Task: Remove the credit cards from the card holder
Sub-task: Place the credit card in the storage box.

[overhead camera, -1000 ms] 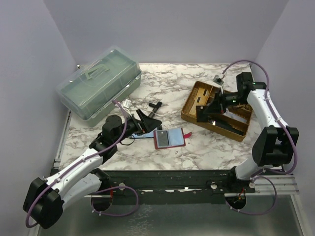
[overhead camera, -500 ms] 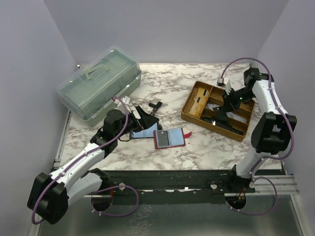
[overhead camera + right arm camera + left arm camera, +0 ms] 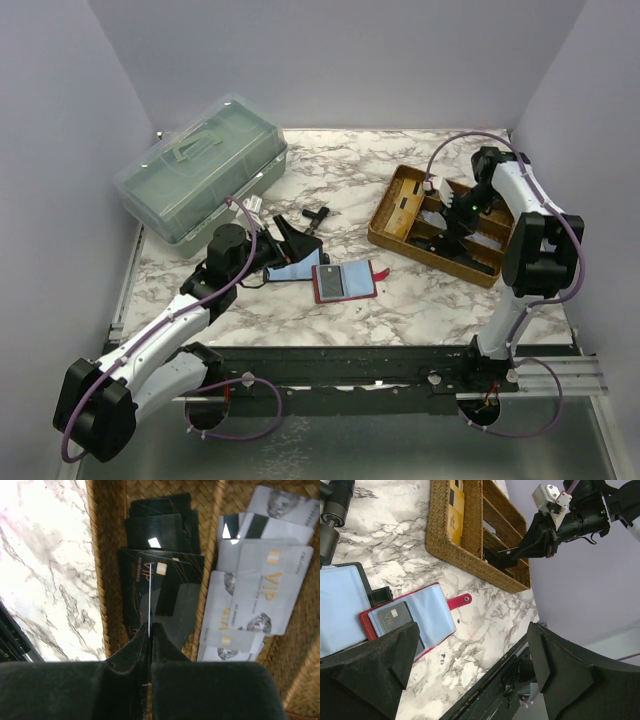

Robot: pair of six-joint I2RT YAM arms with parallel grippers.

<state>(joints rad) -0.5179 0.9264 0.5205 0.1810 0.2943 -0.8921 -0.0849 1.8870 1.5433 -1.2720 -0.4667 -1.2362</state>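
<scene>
The right jaws are pressed together on a thin dark card (image 3: 150, 595), seen edge-on, over a woven basket (image 3: 112, 580). The basket's compartments hold black cards (image 3: 160, 530) and grey VIP credit cards (image 3: 270, 587) in loose overlapping piles. The left jaws stand wide apart with nothing between them, above an open red card holder (image 3: 435, 615) lying flat on the marble surface (image 3: 485, 605). A tucked card (image 3: 394, 619) sits in the flap away from its strap. Just beside it lies an open black holder (image 3: 340, 610) with a pale blue sleeve. A green lidded box (image 3: 200, 165) stands at the back left.
</scene>
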